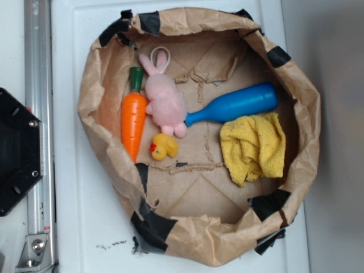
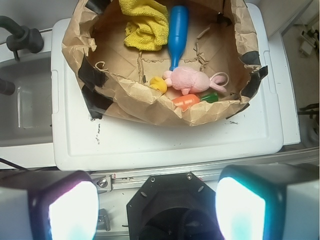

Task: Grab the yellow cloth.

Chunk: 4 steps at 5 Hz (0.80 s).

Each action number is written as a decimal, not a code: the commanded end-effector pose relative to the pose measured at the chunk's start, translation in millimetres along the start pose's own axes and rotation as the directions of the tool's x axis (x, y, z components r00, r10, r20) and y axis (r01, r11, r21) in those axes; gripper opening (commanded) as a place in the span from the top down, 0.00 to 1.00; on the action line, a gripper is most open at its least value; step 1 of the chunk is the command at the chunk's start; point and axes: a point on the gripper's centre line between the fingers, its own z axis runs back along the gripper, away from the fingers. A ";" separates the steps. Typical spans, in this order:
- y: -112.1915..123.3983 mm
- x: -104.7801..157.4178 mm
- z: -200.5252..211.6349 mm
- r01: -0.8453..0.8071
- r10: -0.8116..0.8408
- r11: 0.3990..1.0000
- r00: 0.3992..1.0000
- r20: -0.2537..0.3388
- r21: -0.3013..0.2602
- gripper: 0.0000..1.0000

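Gripper point(image 2: 157, 210) fingers point(image 2: 67, 205) are sitting wide apart at the bottom of the wrist view, glowing pale and blurred, and they are holding nothing at all; they are hanging well back from the paper tub, over the black hexagonal base point(image 2: 167, 207) and the metal rail. No brand, label or readable writing is showing anywhere in either view. Out beyond the fingers, the white lid-like surface point(image 2: 165, 140) is carrying a brown paper-bag tub point(image 1: 94, 91) with rolled-down walls patched with black tape. Inside it, the yellow cloth point(image 1: 253, 147) is lying crumpled on the tub floor toward the side farthest from the base, bright yellow, fuzzy like terry, bunched in soft folds with one corner drooping down. It is touching the fat end of the blue bottle-shaped toy point(image 1: 234, 106), which is lying on its side just beside it. Further along, the pink plush bunny point(image 1: 164, 98) is resting against the bottle's narrow neck, the orange carrot toy point(image 1: 133, 116) is lying beside the bunny, and the small yellow rubber duck point(image 1: 164, 147) is sitting near both, well apart from the cloth.
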 end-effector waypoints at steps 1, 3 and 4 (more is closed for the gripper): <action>0.0 0.0 0.0 0.000 0.000 1.000 1.000 0.000 0.000 0.00; -15.2 85.2 -54.9 0.124 -0.125 0.992 0.980 0.156 0.018 0.00; -34.1 126.4 -104.3 0.288 -0.291 0.957 0.948 0.130 0.045 0.00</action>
